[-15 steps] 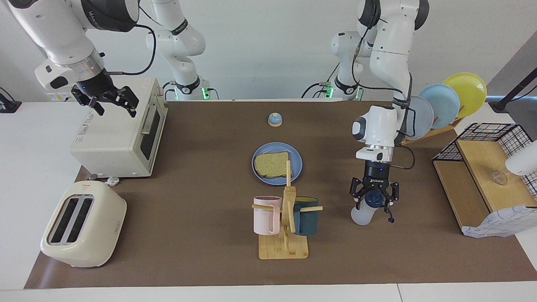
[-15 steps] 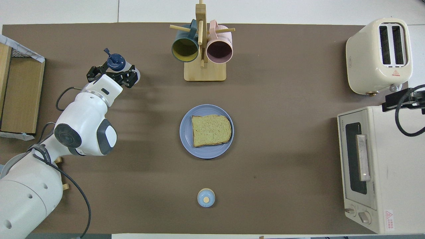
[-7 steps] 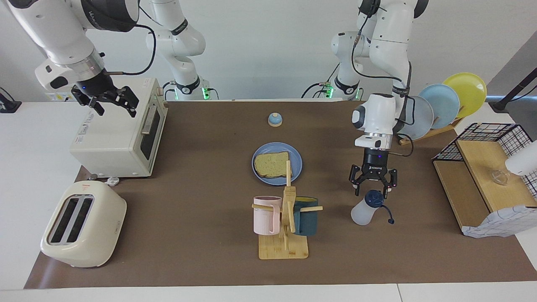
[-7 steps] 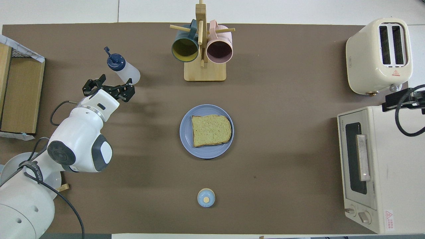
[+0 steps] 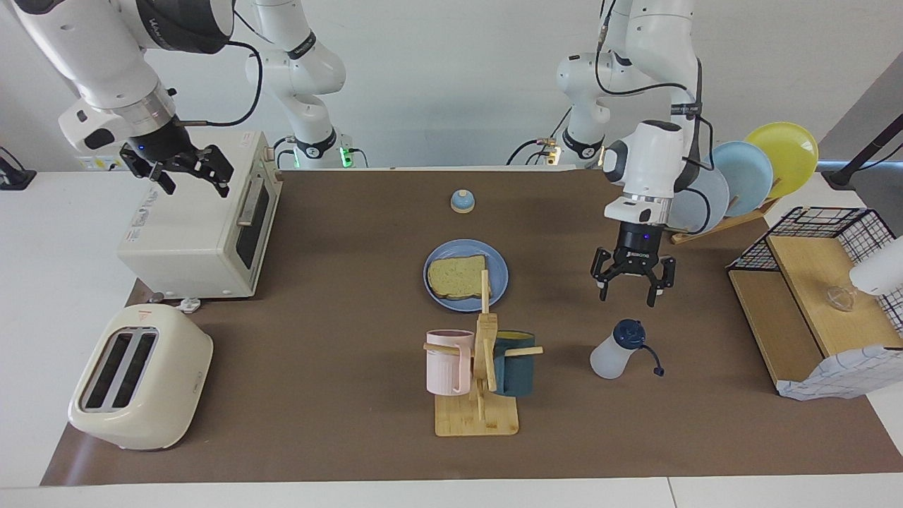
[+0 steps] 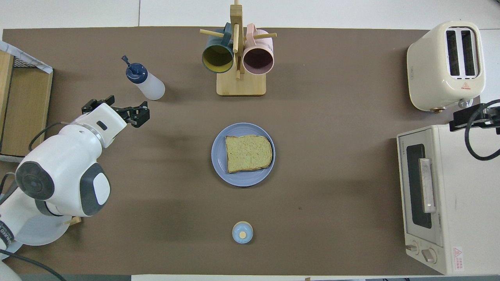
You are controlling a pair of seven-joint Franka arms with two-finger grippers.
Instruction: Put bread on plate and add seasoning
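Bread (image 5: pixel 458 276) lies on plate (image 5: pixel 499 271). Left gripper (image 5: pixel 633 286) spread and empty, above the table near the upright seasoning bottle (image 5: pixel 616 351). Right gripper (image 5: pixel 185 171) released, over the toaster oven (image 5: pixel 197 226).

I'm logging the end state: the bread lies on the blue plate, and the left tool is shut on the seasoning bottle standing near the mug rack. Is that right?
Not quite. The bread does lie on the blue plate, and the seasoning bottle stands near the mug rack, but the left tool is open, up in the air, apart from the bottle and holding nothing. The facing view shows the gap.
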